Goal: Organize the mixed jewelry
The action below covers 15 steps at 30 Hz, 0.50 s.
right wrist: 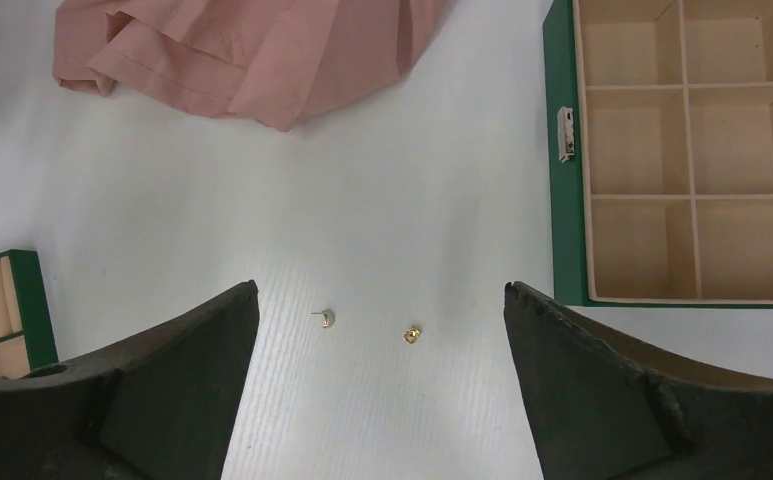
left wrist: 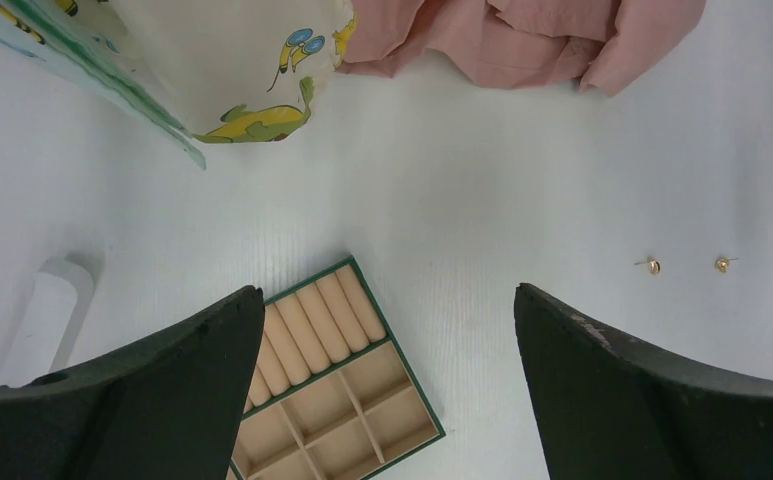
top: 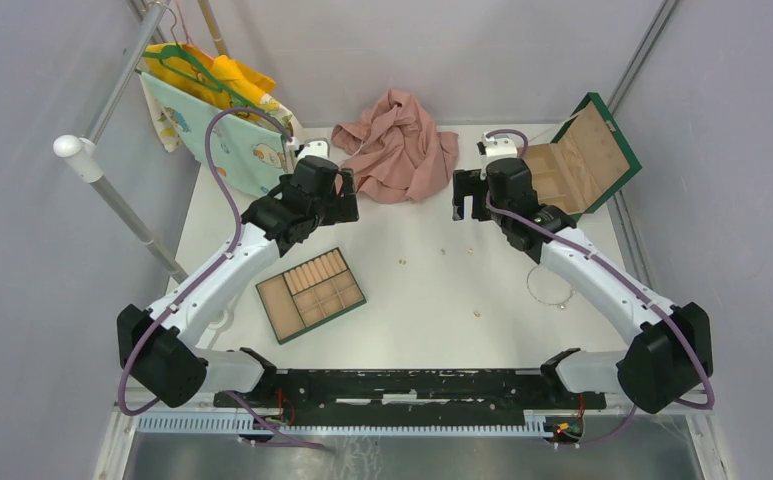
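The mixed jewelry lies scattered on the white table. Small gold pieces rest at mid-table (top: 403, 262), (top: 442, 251), (top: 471, 250), and one nearer the front (top: 479, 314). A thin wire loop (top: 547, 285) lies under the right forearm. My right gripper (right wrist: 382, 285) hovers open above two gold earrings (right wrist: 328, 318) (right wrist: 412, 334), nothing between its fingers. My left gripper (left wrist: 386, 290) is open too, above the tan compartmented tray (left wrist: 342, 400); the same two earrings (left wrist: 652, 266) (left wrist: 723, 264) lie to its right. In the top view the left gripper (top: 345, 200) and right gripper (top: 467, 195) face each other.
The tray (top: 310, 294) sits left of centre. An open green box (top: 582, 160) with tan compartments (right wrist: 562, 220) stands at the back right. A crumpled pink cloth (top: 397, 145) lies at the back middle, printed cloths hang back left.
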Motion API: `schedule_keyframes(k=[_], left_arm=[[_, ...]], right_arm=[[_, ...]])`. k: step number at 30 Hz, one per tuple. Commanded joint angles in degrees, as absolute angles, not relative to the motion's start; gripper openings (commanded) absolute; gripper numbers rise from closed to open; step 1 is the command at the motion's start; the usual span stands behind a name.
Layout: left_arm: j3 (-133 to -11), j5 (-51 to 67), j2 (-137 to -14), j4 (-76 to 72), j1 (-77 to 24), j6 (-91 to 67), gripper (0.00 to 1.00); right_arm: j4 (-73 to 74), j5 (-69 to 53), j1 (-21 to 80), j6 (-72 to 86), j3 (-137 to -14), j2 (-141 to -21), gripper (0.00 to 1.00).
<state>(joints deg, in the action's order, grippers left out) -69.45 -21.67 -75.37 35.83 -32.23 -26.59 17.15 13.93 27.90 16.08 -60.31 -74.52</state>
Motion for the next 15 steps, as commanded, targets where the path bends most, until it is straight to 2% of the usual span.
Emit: schedule_keyframes(k=[1, 15], left_arm=[[-70.84, -23.71, -74.6, 34.71, -32.28, -27.3, 1.0], [-69.27, -20.05, -74.56, 33.76, -32.32, -24.69, 1.0]], right_arm=[[14.2, 12.69, 27.94, 16.6, -62.56, -74.8, 0.98], [13.13, 10.27, 28.08, 16.97, -61.3, -75.18, 0.98]])
